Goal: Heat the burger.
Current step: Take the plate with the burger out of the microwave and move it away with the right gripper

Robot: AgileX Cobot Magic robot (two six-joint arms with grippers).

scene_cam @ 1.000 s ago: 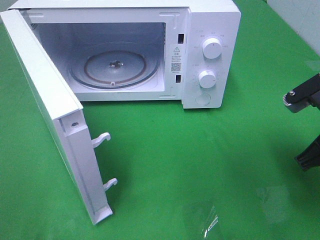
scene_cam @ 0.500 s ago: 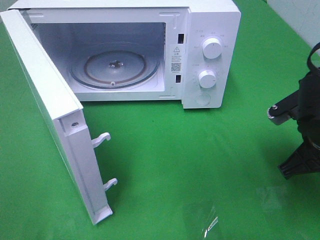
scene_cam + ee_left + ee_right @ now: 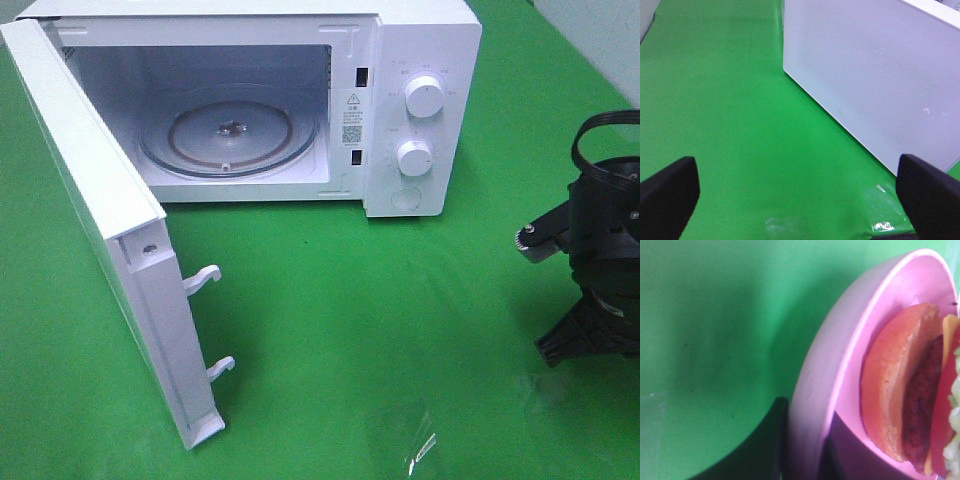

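Observation:
In the right wrist view the burger (image 3: 905,390), with an orange-brown bun, dark patty and a bit of lettuce, lies on a pink plate (image 3: 840,365). My right gripper (image 3: 802,450) is shut on the plate's rim, one dark finger (image 3: 772,440) outside and one inside. The high view shows only the right arm (image 3: 595,270) at the right edge; plate and burger are hidden there. My left gripper (image 3: 799,200) stands wide open over the green cloth, nothing between its fingers, facing the outer side of the microwave door (image 3: 875,75).
The white microwave (image 3: 420,40) stands at the back with its door (image 3: 100,200) swung open to the left. Its glass turntable (image 3: 230,135) is bare. Two knobs (image 3: 424,97) sit on the right panel. Green cloth (image 3: 380,320) covers the table.
The right arm has come in from the right edge, moving left and further into the high view. The microwave and its door have not moved.

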